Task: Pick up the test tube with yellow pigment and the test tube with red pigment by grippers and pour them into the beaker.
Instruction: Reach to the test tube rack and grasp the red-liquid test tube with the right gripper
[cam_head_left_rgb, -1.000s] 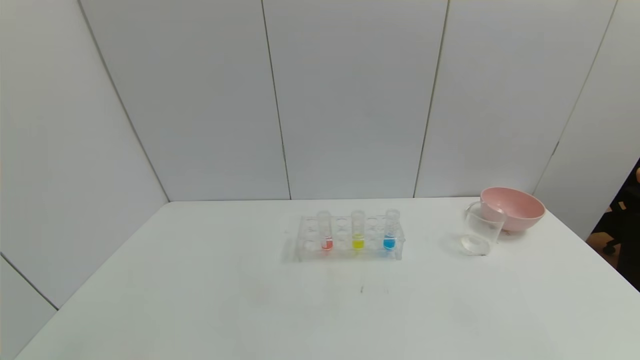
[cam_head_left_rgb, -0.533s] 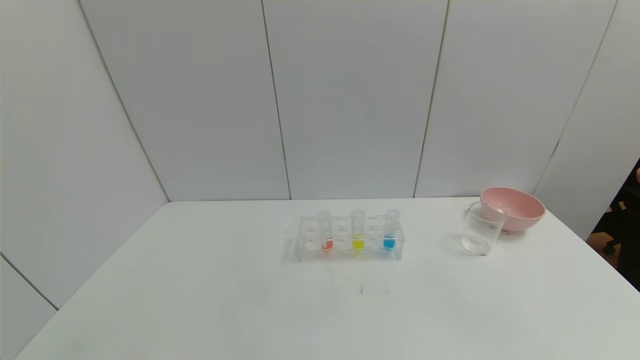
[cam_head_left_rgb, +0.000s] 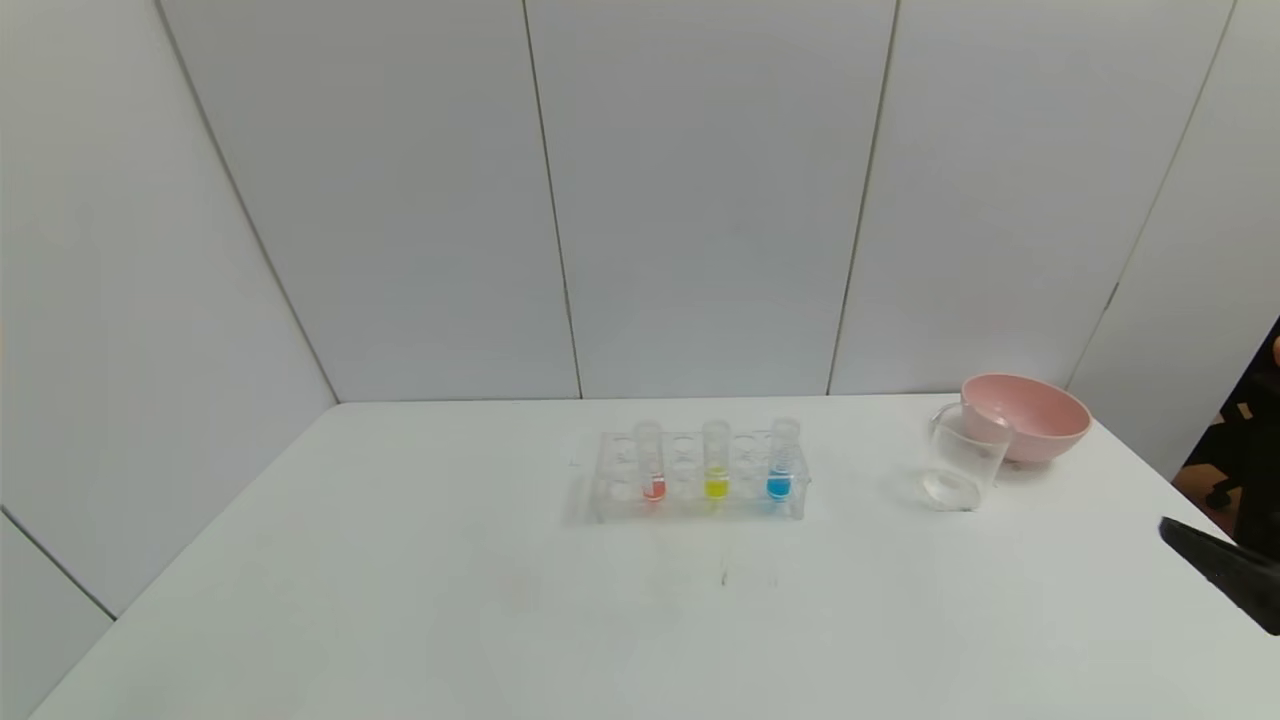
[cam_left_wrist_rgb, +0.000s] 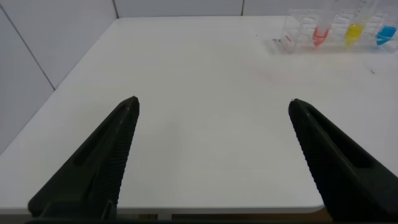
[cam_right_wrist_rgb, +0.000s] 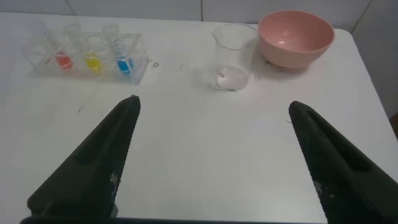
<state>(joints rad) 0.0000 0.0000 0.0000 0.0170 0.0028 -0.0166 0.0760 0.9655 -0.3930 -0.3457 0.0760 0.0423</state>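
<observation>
The right tool (cam_right_wrist_rgb: 211, 162) is spread wide with nothing between its two black, wedge-shaped fingers, which fill the lower corners of the right wrist view above the bare white desk (cam_right_wrist_rgb: 205, 143); in the head view only a dark tip of it (cam_head_left_rgb: 1225, 570) pokes in at the lower right edge, the rest cut off. The left tool (cam_left_wrist_rgb: 211, 162) is likewise wide apart and holds nothing, its ribbed black fingers low in the left wrist view over the desk's near edge; it does not appear in the head view. Mid-frame in the head view a clear plastic rack (cam_head_left_rgb: 697, 476) holds three upright clear tubes: the test tube with red pigment (cam_head_left_rgb: 651, 462) on the left, the test tube with yellow pigment (cam_head_left_rgb: 716, 460) in the middle, and a tube with blue liquid (cam_head_left_rgb: 782, 460) on the right. The rack's transparent walls are hard to trace against the white surface. At the right, the glass beaker (cam_head_left_rgb: 963, 462) stands just before a smooth pink bowl (cam_head_left_rgb: 1028, 416), partly overlapping its rim.
</observation>
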